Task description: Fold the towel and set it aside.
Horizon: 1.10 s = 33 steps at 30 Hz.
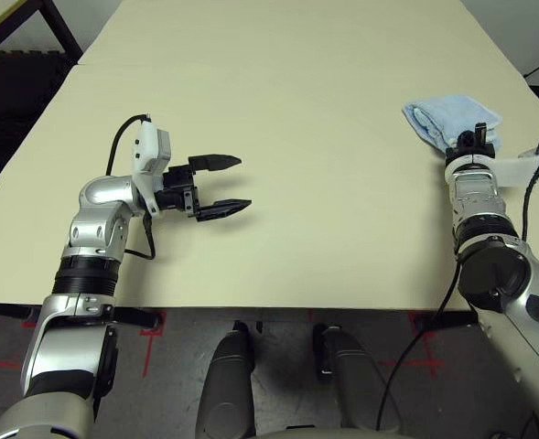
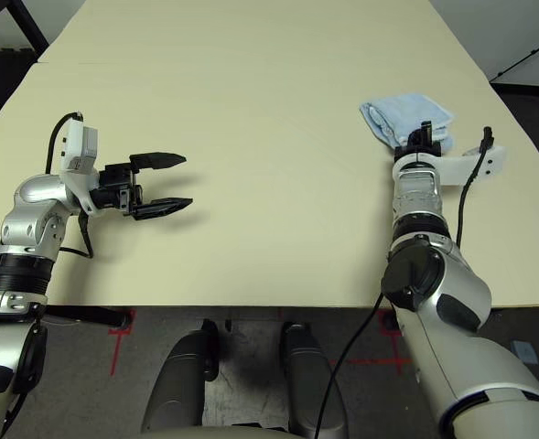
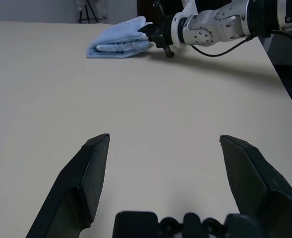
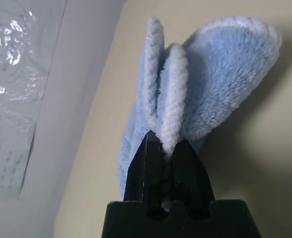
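Right jaws clamped on 1 folded towel, left jaws wide apart, empty, over 1 table.

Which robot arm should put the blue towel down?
The right one. Its tool is already shut on the folded towel at the table's right side. The left tool hangs open far away, holding nothing.

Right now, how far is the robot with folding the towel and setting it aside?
Folding looks done: the towel lies as a layered bundle near the table's right edge. In hand: the right gripper is shut on the towel's white-stitched edge, so it is not released. The left gripper is open and holds nothing, away over the left part of the table. Left to do: let go and pull the right arm back.
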Each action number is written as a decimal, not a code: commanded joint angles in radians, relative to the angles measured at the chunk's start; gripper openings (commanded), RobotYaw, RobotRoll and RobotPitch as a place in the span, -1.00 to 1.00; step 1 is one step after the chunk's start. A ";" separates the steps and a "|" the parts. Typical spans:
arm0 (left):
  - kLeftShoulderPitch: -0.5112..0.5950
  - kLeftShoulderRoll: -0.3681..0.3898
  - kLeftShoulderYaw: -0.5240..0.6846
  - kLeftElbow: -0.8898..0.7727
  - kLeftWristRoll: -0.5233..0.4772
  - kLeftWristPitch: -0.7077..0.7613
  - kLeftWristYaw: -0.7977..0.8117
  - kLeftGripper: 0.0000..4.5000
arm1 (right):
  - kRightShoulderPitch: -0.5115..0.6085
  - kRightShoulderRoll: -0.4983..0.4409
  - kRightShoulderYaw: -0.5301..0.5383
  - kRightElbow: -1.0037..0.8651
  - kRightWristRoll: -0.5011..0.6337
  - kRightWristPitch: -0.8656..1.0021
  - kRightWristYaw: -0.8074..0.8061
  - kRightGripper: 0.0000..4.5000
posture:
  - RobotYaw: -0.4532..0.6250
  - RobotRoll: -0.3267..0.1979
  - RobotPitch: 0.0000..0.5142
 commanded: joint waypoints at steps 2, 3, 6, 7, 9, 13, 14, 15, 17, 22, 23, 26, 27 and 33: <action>0.008 -0.010 -0.014 0.000 0.013 -0.012 -0.004 1.00 | -0.036 0.015 0.003 0.007 0.009 0.000 -0.022 -0.99 | -0.14 0.25 -0.27; 0.007 -0.011 -0.014 0.002 0.014 -0.012 -0.004 1.00 | -0.039 0.015 0.003 0.008 0.009 -0.001 -0.025 -0.99 | -0.14 0.25 -0.28; 0.011 -0.011 -0.015 -0.003 0.014 -0.013 -0.002 1.00 | -0.043 0.013 0.007 0.014 0.001 -0.006 -0.035 -0.99 | -0.13 0.25 -0.28; 0.012 -0.011 -0.015 -0.004 0.014 -0.013 -0.002 1.00 | -0.040 0.011 0.008 0.016 -0.001 -0.008 -0.038 -0.99 | -0.13 0.25 -0.28; 0.017 -0.008 -0.014 -0.007 0.013 -0.012 -0.002 1.00 | -0.031 0.005 0.009 0.013 -0.003 -0.007 -0.040 -0.99 | -0.13 0.25 -0.29; 0.021 -0.002 -0.013 -0.010 0.013 -0.011 -0.005 1.00 | -0.012 -0.004 0.010 -0.008 0.000 0.000 -0.041 -0.99 | -0.13 0.25 -0.29; 0.021 -0.002 -0.013 -0.009 0.014 -0.011 -0.006 1.00 | -0.007 -0.005 0.010 -0.016 0.001 0.002 -0.042 -0.99 | -0.14 0.25 -0.29; 0.020 -0.001 -0.014 -0.008 0.014 -0.012 -0.006 1.00 | -0.003 -0.005 0.009 -0.026 0.003 0.003 -0.044 -0.99 | -0.14 0.25 -0.29; 0.017 -0.002 -0.016 -0.004 0.015 -0.013 -0.008 1.00 | 0.005 -0.001 0.007 -0.050 0.010 0.005 -0.050 -0.99 | -0.14 0.25 -0.29; 0.006 -0.007 -0.020 0.006 0.018 -0.016 -0.012 1.00 | 0.033 0.019 0.007 -0.107 0.021 0.017 -0.075 -0.99 | -0.16 0.25 -0.32; 0.005 -0.008 -0.021 0.007 0.018 -0.016 -0.013 1.00 | 0.038 0.022 0.008 -0.114 0.022 0.021 -0.081 -0.99 | -0.16 0.25 -0.32; 0.003 -0.010 -0.025 0.008 0.018 -0.015 -0.014 1.00 | 0.049 0.026 0.022 -0.130 0.014 0.035 -0.095 -0.85 | -0.17 0.25 -0.32; 0.001 -0.011 -0.026 0.009 0.019 -0.015 -0.013 1.00 | 0.050 0.027 0.025 -0.134 0.015 0.049 -0.098 -0.68 | -0.17 0.25 -0.32; -0.004 -0.011 -0.028 0.014 0.021 -0.012 -0.014 1.00 | 0.069 0.026 0.068 -0.187 -0.008 0.114 -0.169 0.28 | -0.17 0.25 -0.30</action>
